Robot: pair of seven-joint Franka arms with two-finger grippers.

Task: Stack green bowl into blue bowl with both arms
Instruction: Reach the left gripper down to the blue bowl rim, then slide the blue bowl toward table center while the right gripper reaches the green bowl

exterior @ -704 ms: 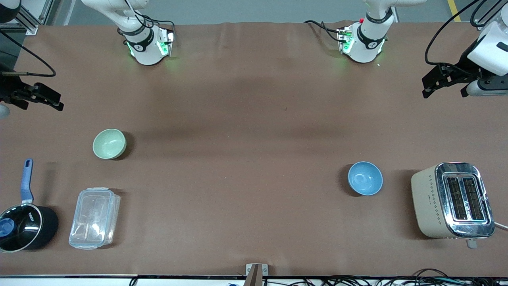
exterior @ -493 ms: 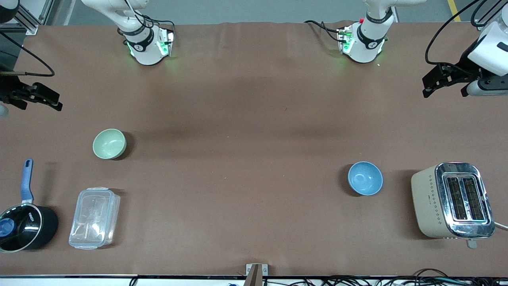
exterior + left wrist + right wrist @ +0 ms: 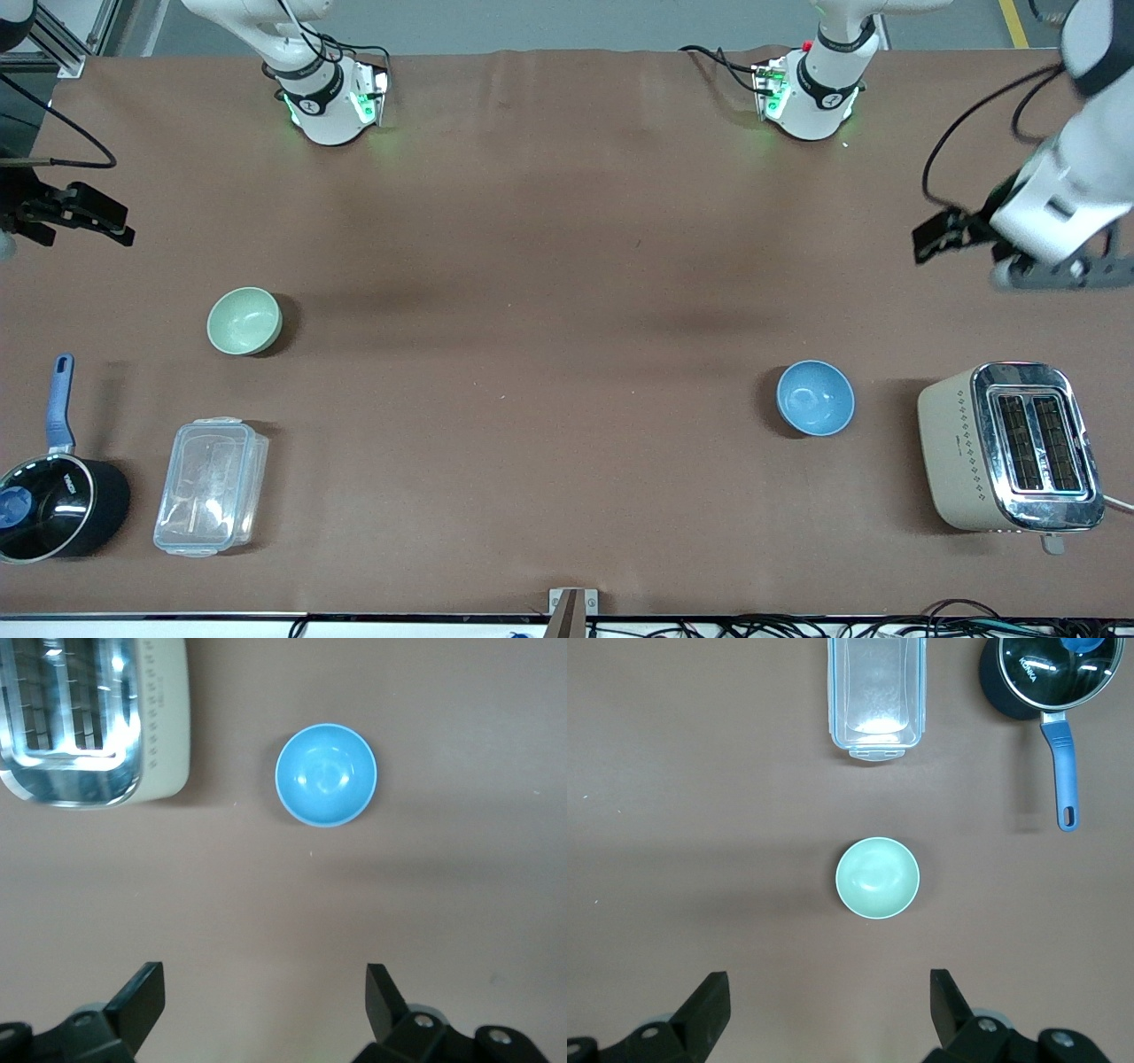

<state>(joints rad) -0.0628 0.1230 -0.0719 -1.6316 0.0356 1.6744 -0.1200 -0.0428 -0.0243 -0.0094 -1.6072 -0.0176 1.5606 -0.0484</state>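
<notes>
The green bowl (image 3: 244,321) stands upright and empty on the brown table toward the right arm's end. It also shows in the right wrist view (image 3: 878,878). The blue bowl (image 3: 815,398) stands upright and empty toward the left arm's end, beside the toaster, and shows in the left wrist view (image 3: 326,774). My left gripper (image 3: 966,257) hangs open and empty in the air over bare table near the blue bowl; its own view (image 3: 266,992) shows the jaws wide apart. My right gripper (image 3: 84,232) hangs open and empty over bare table near the green bowl, jaws wide apart (image 3: 831,992).
A beige and chrome toaster (image 3: 1010,447) stands beside the blue bowl at the left arm's end. A black saucepan with a blue handle (image 3: 53,505) and a clear plastic lidded box (image 3: 211,486) sit nearer the front camera than the green bowl.
The left arm has swung down and inward over the table, toward the blue bowl. The right gripper has shifted only slightly. Both bowls are unmoved.
</notes>
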